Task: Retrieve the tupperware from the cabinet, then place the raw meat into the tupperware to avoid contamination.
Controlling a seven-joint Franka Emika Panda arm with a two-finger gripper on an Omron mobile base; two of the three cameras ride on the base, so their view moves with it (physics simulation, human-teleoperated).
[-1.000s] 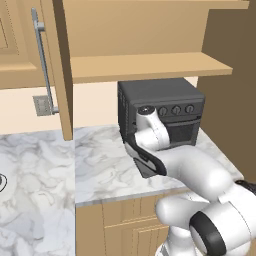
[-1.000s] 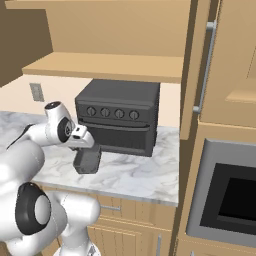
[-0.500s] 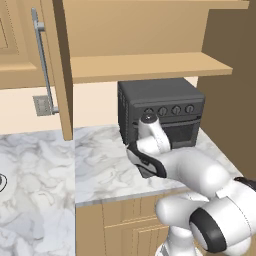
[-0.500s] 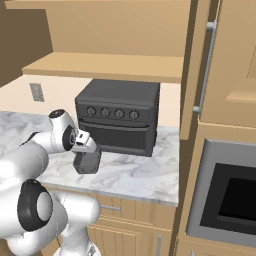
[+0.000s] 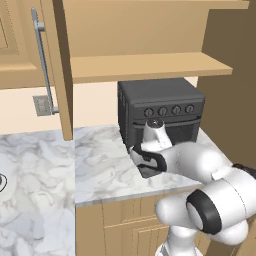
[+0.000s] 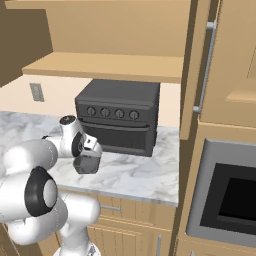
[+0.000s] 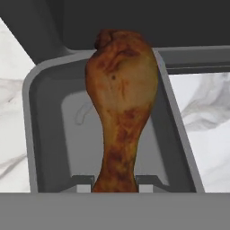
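In the hand view my gripper [image 7: 114,185] is shut on the thin end of the raw meat [image 7: 120,90], a reddish-brown drumstick. Below it sits the tupperware [image 7: 45,134], a dark grey tub whose rim frames the meat on both sides. I cannot tell whether the meat touches the tub's floor. From the base views the tupperware [image 5: 150,170] [image 6: 87,164] rests on the marble counter in front of the toaster oven, with the gripper [image 5: 146,159] [image 6: 90,150] right over it. The cabinet [image 5: 140,40] above stands open, its door [image 5: 59,65] swung out.
The big dark grey toaster oven [image 5: 160,107] [image 6: 120,115] stands close behind the tub under the cabinet's shelf [image 6: 105,66]. The open door's bar handle [image 5: 42,60] hangs at the left. A built-in oven [image 6: 232,200] fills the right wall. The counter's front edge [image 5: 125,196] is just before the tub.
The hand has come down a little toward the tub with the drumstick still held. The tub and the toaster oven have stayed put.
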